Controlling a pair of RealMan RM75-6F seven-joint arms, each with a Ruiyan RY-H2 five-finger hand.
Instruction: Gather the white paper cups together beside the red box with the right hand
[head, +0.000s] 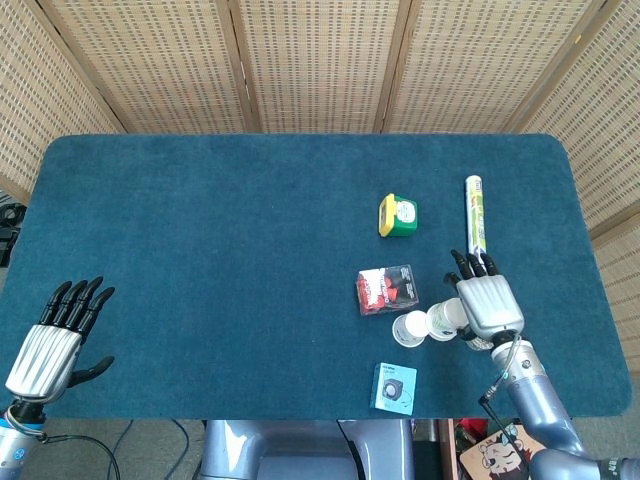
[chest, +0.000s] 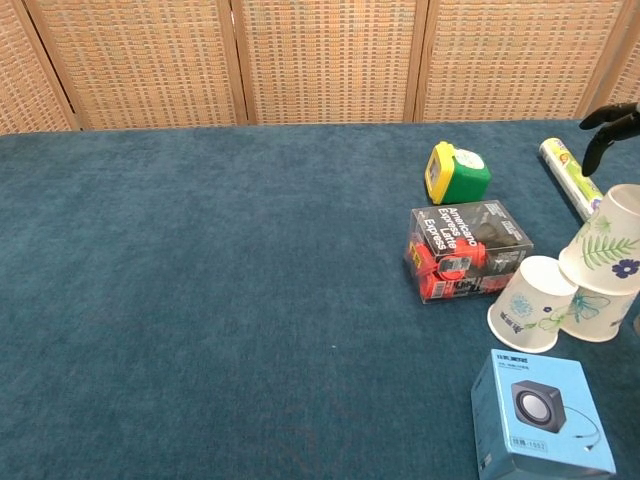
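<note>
My right hand (head: 487, 305) sits at the lower right of the head view, its dark fingertips (head: 472, 264) pointing up the frame toward the long roll (head: 476, 213). Its back hides whatever is under the palm, but the fingers are open, not closed on a cup. In the chest view only a few dark fingertips (chest: 607, 121) show at the right edge.

The white paper cups (chest: 575, 283) lie at the lower right of that view: one upside down, just right of the red box (chest: 465, 250), another upside down beside it, and one stacked on top.

I judge the gathering nearly done. Next I should lift away without knocking the cluster.

My left hand (head: 55, 337), lower left, is idle with fingers spread.
</note>
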